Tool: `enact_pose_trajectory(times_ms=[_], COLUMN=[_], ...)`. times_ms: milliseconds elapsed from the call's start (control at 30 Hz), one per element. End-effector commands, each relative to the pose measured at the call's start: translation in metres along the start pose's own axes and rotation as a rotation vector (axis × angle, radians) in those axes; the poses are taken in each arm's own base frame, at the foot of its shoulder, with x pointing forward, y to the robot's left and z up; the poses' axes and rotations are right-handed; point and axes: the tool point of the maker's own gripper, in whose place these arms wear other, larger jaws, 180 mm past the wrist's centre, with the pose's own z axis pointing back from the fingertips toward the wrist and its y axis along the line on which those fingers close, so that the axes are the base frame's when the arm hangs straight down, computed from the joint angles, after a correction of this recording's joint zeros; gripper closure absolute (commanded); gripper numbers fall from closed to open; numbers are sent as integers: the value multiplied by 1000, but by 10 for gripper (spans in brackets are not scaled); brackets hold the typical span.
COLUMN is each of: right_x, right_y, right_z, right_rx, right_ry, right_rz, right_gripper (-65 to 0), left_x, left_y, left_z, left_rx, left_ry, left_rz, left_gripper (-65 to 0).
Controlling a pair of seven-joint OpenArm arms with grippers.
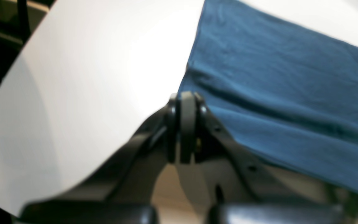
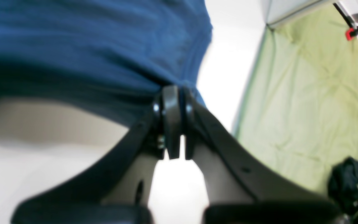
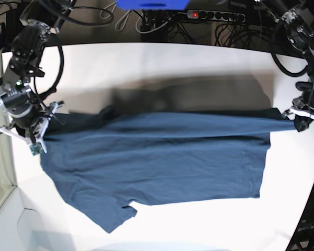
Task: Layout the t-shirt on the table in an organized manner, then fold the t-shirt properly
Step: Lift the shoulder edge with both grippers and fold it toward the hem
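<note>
Table [image 3: 162,57]: large white top, curved edge, carrying the whole scene.
T-shirt [image 3: 162,157]: dark blue, stretched wide between the two arms across the middle of the table; upper edge pulled taut and raised, casting a shadow behind; lower part draped toward the near edge, one sleeve hanging down at the lower left of the base view.
Right pincer [image 2: 175,93]: clamped tight on a gathered bit of the t-shirt's edge, cloth bunching right at the tips.
Left pincer [image 1: 186,99]: jaws pressed together at the t-shirt's corner, gripping the hem where blue cloth meets white table.
Stage, as judged: spreading, no fold begun.
Risk: thin pinch at either end could slip under too much tension, dropping one side into a heap; uneven lowering could leave the hanging sleeve tucked under or creased.
Risk, near edge: lower hem lies close to the table's front; laying down too far forward could spill cloth over.
Hidden: neck label not visible; far sleeve hard to make out behind the right arm; right wrist view blurred; amount of cloth inside each pincer unclear.
</note>
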Motion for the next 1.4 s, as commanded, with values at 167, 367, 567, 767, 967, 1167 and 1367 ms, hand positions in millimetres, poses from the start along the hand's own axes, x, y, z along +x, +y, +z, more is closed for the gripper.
enact_pose_trajectory(times_ms=[167, 367, 567, 767, 967, 1167, 1367], right_x=[-28, -53, -72, -76, -58, -34, -36], right_y=[5, 5, -18, -21, 18, 46, 48], right_z=[6, 11, 18, 18, 10, -1, -32], right_rx=[10, 16, -33, -35, 60, 125, 167], right_ry=[56, 118, 234, 267, 221, 166, 220], right_rz=[38, 88, 139, 159, 239, 265, 227], right_gripper=[0, 0, 0, 0, 0, 0, 0], left_x=[-5, -37, -62, -79, -67, -56, -79], left_y=[4, 4, 11, 9, 4, -1, 6], left_z=[8, 19, 30, 35, 26, 19, 9], left_rx=[9, -23, -9, -9, -22, -32, -34], left_ry=[-1, 80, 158, 255, 225, 197, 265], left_rz=[-12, 2, -8, -8, 3, 8, 42], left_gripper=[-2, -2, -2, -2, -2, -2, -2])
